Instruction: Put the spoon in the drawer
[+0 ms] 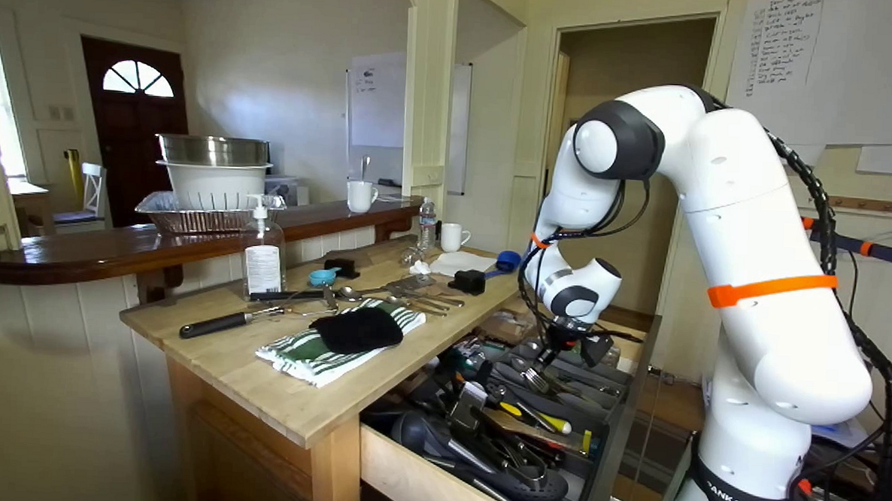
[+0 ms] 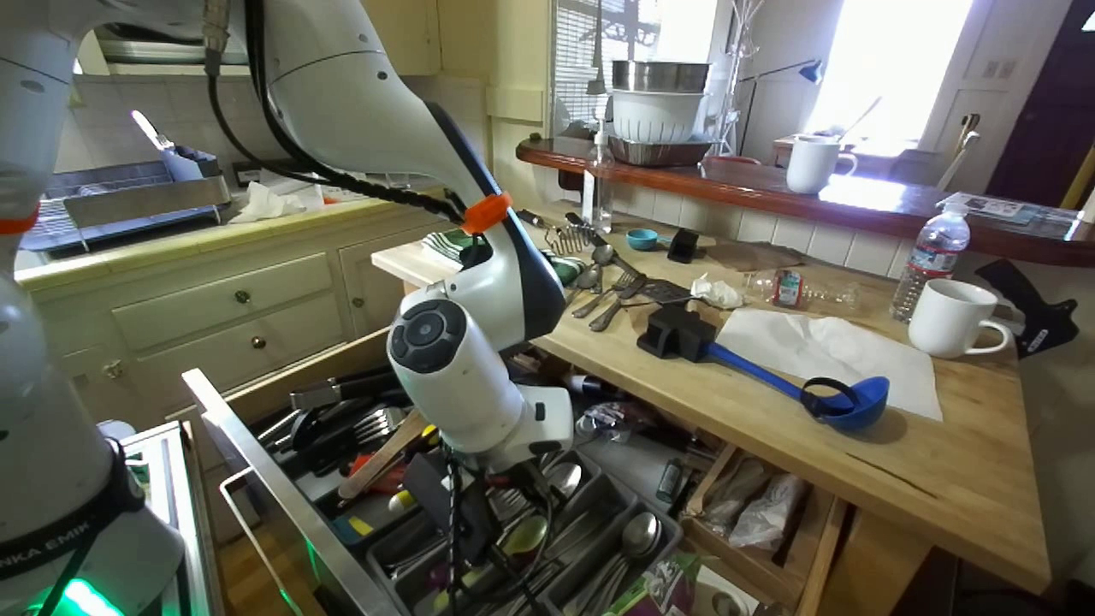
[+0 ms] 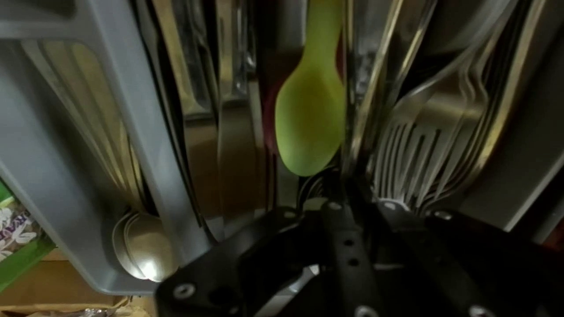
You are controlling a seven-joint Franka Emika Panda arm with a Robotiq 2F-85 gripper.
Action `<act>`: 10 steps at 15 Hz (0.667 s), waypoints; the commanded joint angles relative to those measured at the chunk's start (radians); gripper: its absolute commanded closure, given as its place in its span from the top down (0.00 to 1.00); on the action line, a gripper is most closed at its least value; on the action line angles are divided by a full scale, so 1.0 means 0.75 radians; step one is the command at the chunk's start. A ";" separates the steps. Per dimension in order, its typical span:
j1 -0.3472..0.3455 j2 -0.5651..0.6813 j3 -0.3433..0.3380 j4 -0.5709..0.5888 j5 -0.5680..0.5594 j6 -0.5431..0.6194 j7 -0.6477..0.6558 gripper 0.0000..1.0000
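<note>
The drawer is pulled open, with a pale wood side and a front rim. It holds a grey tray of knives, forks and spoons. My gripper points down into the tray. In the wrist view the fingers are close together between the knives and forks. They appear shut on a metal spoon; its bowl lies beside the fingertips on the counter side. A silver part of it shows behind the linkage. The pinched part is dark and mostly hidden. A yellow-green spoon lies in the tray.
Forks lie right beside the fingers. Large dark-handled utensils fill the drawer's near part. The wooden counter overhangs the drawer's back and bears more cutlery, a blue ladle, a striped towel and a mug.
</note>
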 commanded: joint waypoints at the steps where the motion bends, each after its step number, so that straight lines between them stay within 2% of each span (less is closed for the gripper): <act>1: -0.004 -0.010 0.020 -0.003 -0.026 -0.032 0.087 0.40; 2: -0.004 -0.019 0.019 -0.007 -0.039 -0.031 0.116 0.47; 3: -0.151 -0.102 0.162 -0.021 -0.104 0.031 0.158 0.54; 4: -0.161 -0.139 0.177 -0.037 -0.144 0.062 0.208 0.60; 7: -0.252 -0.323 0.296 -0.149 -0.420 0.101 0.479 0.84; 8: -0.132 -0.394 0.191 -0.219 -0.527 0.074 0.587 0.92; 9: -0.121 -0.475 0.190 -0.269 -0.643 0.100 0.677 0.99; 10: -0.101 -0.536 0.175 -0.302 -0.736 0.125 0.754 1.00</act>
